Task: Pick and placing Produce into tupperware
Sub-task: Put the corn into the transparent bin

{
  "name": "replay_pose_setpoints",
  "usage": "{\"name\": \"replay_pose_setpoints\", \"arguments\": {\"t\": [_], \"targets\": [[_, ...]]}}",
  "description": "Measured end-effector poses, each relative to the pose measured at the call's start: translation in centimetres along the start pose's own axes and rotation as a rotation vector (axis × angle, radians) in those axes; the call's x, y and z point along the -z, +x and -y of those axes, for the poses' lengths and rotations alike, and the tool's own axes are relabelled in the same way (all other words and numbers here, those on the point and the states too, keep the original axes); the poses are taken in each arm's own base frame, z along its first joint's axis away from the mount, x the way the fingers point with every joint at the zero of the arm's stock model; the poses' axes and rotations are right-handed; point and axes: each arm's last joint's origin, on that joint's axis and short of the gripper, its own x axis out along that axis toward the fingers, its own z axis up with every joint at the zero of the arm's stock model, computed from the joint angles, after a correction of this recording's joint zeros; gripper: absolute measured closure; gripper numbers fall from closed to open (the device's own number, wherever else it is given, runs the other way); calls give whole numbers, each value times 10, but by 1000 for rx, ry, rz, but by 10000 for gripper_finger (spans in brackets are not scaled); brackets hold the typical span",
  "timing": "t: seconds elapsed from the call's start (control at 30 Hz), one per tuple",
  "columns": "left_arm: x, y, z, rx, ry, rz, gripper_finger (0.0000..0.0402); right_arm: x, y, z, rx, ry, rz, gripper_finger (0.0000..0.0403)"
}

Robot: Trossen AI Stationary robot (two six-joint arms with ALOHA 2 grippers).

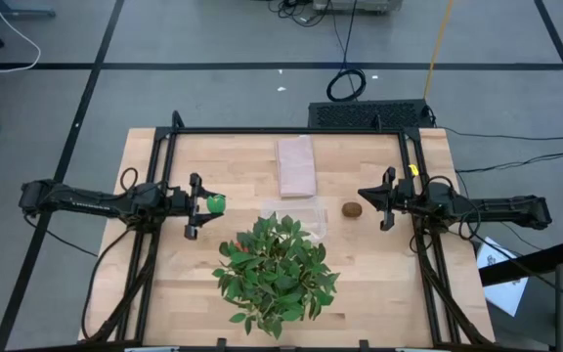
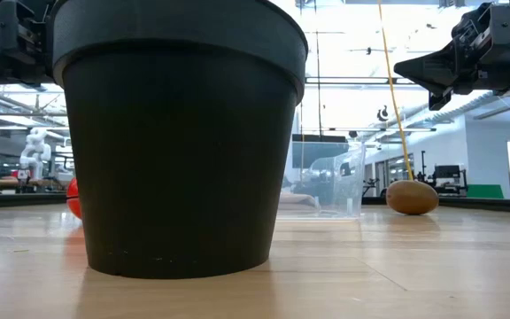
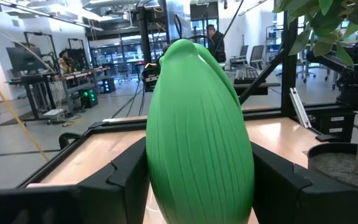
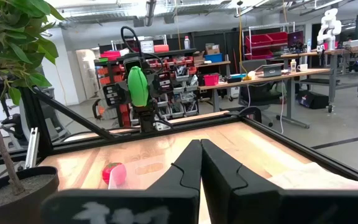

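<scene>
The left pincer [image 1: 197, 205] is up in the air over the left side of the bench [image 1: 164, 284]. It is squeezing the green oval [image 1: 216, 203] tight between its two dark fingers [image 3: 120, 180]. In the left wrist view the green oval [image 3: 197, 134] stands tall and fills the middle, with thin lines running down its skin. The right wrist view also sees it far across the bench, held up high [image 4: 137, 86].

The right pincer [image 1: 374, 202] hangs over the right side of the bench. Its fingers [image 4: 185, 168] are pressed together, and nothing is between them.

The tupperware [image 1: 299, 217] is a clear little tub. It sits on the bench near the middle, just behind the big leafy plant [image 1: 277, 269]. In the low view the tub [image 2: 326, 182] looks see-through and sits to the right of the plant's black pot [image 2: 180, 142].

The brown kiwi [image 1: 354, 208] lies on the bench just right of the tub, close to the right pincer. In the low view the kiwi [image 2: 412, 197] rests on the wood.

The small red ball [image 2: 73, 198] peeks out from behind the left side of the pot. The right wrist view shows it [image 4: 114, 173] on the bench, next to the pot.

A pinkish folded cloth [image 1: 296, 164] lies flat at the far side of the bench, behind the tub.
</scene>
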Motion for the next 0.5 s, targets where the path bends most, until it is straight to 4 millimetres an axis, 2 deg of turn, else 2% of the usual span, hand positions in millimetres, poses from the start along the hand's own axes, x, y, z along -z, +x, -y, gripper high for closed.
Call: {"name": "replay_pose_setpoints", "arguments": {"t": [0.17,0.3,0.5], "targets": [[0,0,0,-2,-16,0,186,0,0,0,0,0,0,403],[0,0,-3,-91,-66,-6,181,0,0,0,0,0,0,403],[-3,1,-5,-170,-113,-5,195,0,0,0,1,0,1,403]]}}
